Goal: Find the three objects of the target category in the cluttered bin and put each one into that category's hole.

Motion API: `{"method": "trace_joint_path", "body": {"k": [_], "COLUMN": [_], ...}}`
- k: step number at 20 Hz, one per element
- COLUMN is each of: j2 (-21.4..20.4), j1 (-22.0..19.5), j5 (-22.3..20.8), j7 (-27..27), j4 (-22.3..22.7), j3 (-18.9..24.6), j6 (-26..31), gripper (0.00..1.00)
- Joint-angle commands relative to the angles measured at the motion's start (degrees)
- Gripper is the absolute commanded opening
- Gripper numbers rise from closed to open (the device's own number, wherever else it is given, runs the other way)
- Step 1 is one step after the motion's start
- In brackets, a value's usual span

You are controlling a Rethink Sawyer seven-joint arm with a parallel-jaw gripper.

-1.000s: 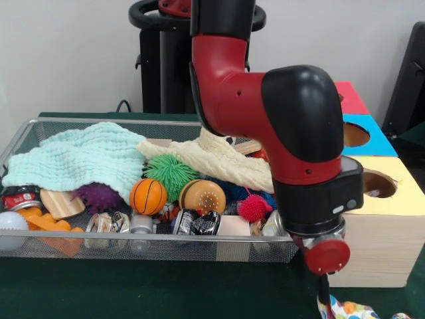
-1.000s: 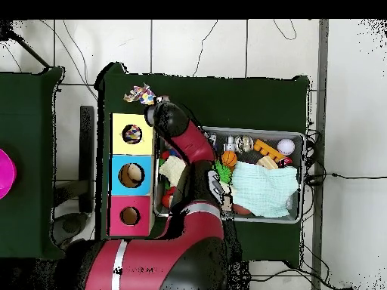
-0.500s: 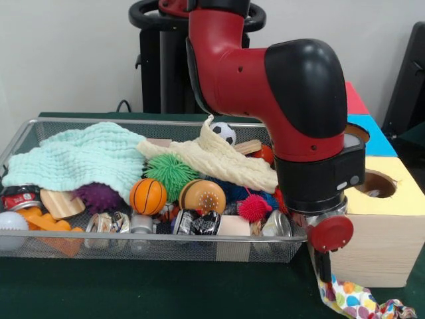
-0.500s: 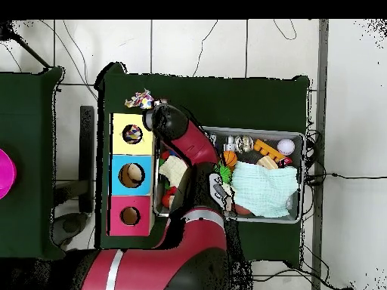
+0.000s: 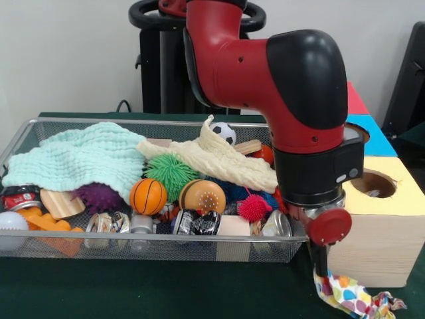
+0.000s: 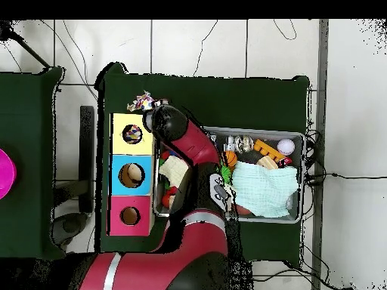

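Observation:
A cloth with coloured dots (image 5: 352, 298) hangs from my gripper (image 5: 321, 270), which is shut on its upper end, low in front of the wooden box's near face. Its tail trails over the green table. The box's yellow hole (image 5: 375, 184) is just above and behind the gripper, with the blue hole (image 5: 355, 133) and the red section (image 5: 352, 97) farther back. Overhead, the dotted cloth (image 6: 141, 100) shows beside the yellow hole (image 6: 131, 134), and the arm's wrist hides the gripper. In the mesh bin (image 5: 133, 121) lie a mint towel (image 5: 80, 159) and a cream knit cloth (image 5: 219, 163).
The bin also holds a small basketball (image 5: 147, 196), a green spiky ball (image 5: 171, 169), a red spiky ball (image 5: 254, 207), a soccer ball (image 5: 224, 132), cans and wooden pieces. The box stands tight against the bin's end. A black chair (image 5: 408, 80) is beside the box.
The gripper has risen with the dotted cloth, lifting more of it off the table, and shifted slightly toward the box's front.

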Motion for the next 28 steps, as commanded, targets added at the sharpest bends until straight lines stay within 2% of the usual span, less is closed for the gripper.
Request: {"method": "trace_joint_path", "body": {"k": [1,7,10,23,28], "j2": [-1.59,-2.46,-2.84,-2.25,-2.82], "j1": [1.12,2.85,3.93,10.89,10.91], "j5": [-3.40,-4.54,-4.92,-8.37,-10.42], "j7": [9.60,9.76,9.30,7.47,3.65], "j4": [4.40,4.03,4.20,-1.79,-2.28], "j3": [-2.02,-3.57,-3.01,-4.26,-2.16], "j6": [4.53,5.65,5.43,11.79,13.43], "gripper": [0.00,0.00,0.00,0.00,0.00]}}
